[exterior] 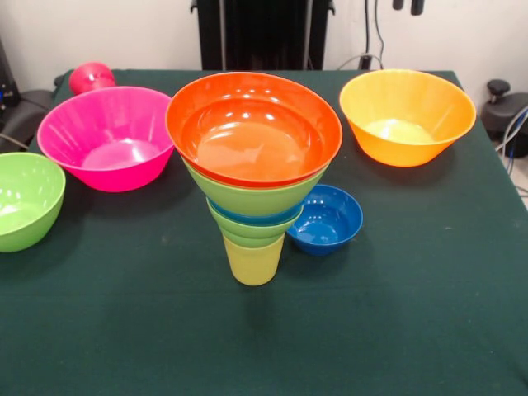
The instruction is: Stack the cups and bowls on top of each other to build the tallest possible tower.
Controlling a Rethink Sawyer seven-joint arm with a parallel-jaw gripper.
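The tower stands mid-table on a pale yellow cup (pixel 254 262). Above the cup sit a small lime green bowl (pixel 250 232), a thin blue rim (pixel 257 218), a larger lime green bowl (pixel 252 198) and a wide orange-red bowl (pixel 253 128) on top. A small dark blue bowl (pixel 327 219) sits on the cloth just right of the tower. A pink bowl (pixel 107 136), another lime green bowl (pixel 25 198) and a yellow-orange bowl (pixel 407 115) stand apart. The red cup (pixel 91 77) is behind the pink bowl. My gripper (pixel 407 6) shows only as two dark tips at the top edge, apart, empty.
The dark green cloth-covered table (pixel 396 322) fills the view. The black pedestal (pixel 264 33) stands at the far side. Cables and dark gear (pixel 507 111) lie off the table's right edge, and more dark gear sits off the left.
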